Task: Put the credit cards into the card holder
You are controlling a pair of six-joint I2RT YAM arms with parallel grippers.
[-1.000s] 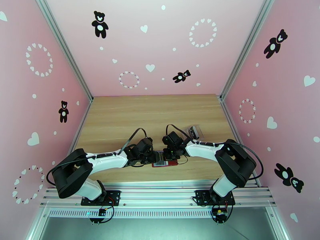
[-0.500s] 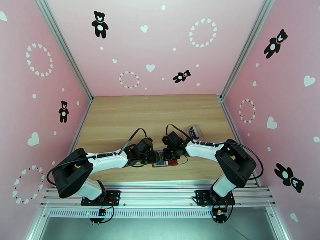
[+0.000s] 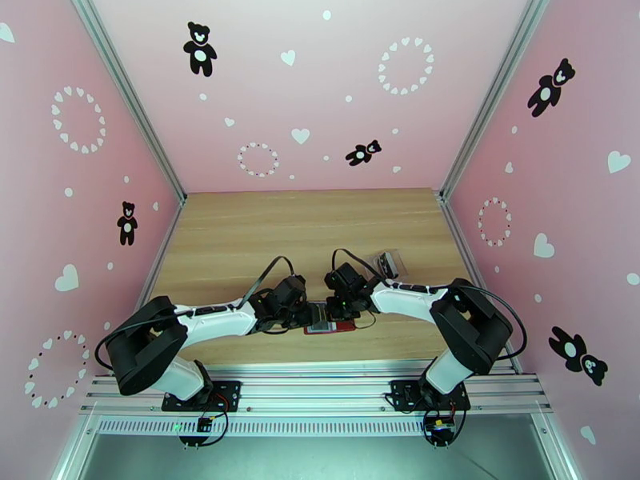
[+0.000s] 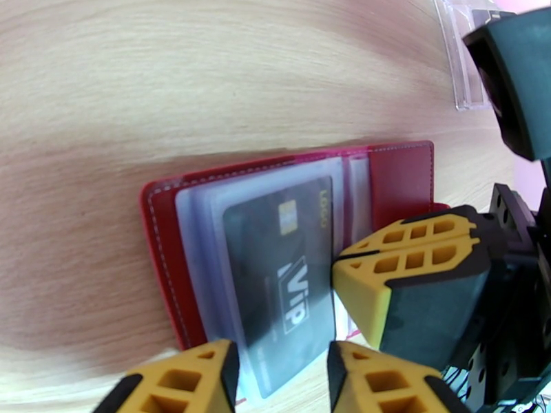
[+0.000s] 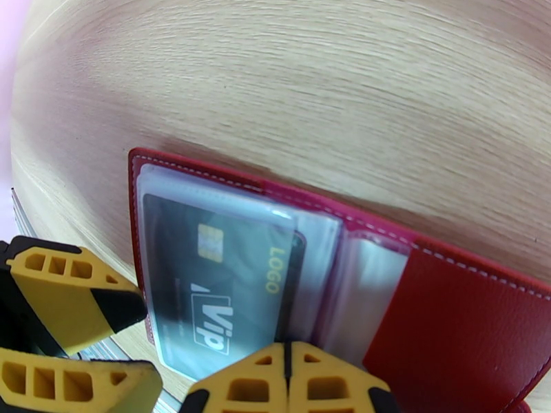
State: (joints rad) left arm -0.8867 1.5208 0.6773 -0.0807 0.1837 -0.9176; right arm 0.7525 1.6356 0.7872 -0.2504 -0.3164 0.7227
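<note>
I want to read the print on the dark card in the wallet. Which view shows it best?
Right wrist: the dark card sits large, with chip, VIP and LOGO legible. Left wrist shows it turned sideways, also readable. Top external gives a tiny grey patch.

I am viewing a dark-red card holder [image 5: 468,325] with white stitching, its cloudy grey pockets showing a dark grey card [image 5: 206,283] lettered white "VIP" and yellow "LOGO"; yellow-and-black right gripper [image 5: 286,359] lower centre, pale wood-grain table [image 5: 344,77] above.

Stitched red leather-look card holder [image 4: 399,175], cloudy plastic pockets [image 4: 196,218], glossy grey credit card [image 4: 275,270], matt wood-grain table [image 4: 206,77]
</note>
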